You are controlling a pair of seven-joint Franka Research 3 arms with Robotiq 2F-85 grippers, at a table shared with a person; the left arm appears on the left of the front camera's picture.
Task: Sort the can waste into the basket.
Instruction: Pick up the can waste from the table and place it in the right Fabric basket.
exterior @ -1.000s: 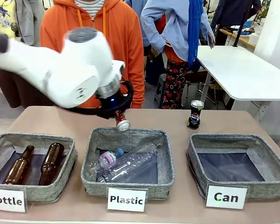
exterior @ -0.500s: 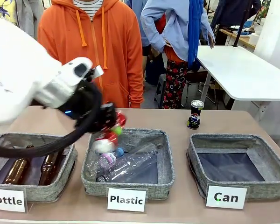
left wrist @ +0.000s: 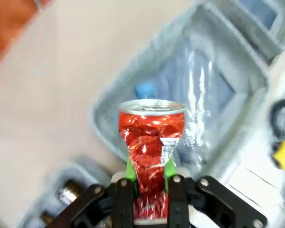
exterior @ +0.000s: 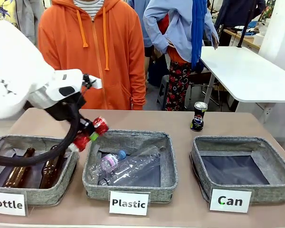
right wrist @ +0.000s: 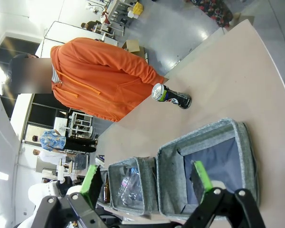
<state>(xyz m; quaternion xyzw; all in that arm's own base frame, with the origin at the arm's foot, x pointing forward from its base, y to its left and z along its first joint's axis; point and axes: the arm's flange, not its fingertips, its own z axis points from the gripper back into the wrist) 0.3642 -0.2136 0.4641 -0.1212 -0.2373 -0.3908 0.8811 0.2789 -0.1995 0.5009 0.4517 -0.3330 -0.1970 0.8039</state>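
One red can (exterior: 100, 126) clamped | Plastic bin (exterior: 169, 161) between it and basket (exterior: 270, 192)

left arm (exterior: 19, 80): reaches in from the left, wrist angled down and to the right | left gripper (exterior: 90, 134): jaws clamped on crushed red can (left wrist: 151, 142), carried in the air | right gripper (right wrist: 146, 183): jaws wide apart, holding nothing

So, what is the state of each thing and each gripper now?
red can, crushed, held in the air.
left gripper, shut on the red can.
right gripper, open, holding nothing.
dark can, upright on the table.
Can basket, no can inside yet.
Plastic basket, holding clear bottles, lying.
Bottle basket, holding two brown bottles, lying.
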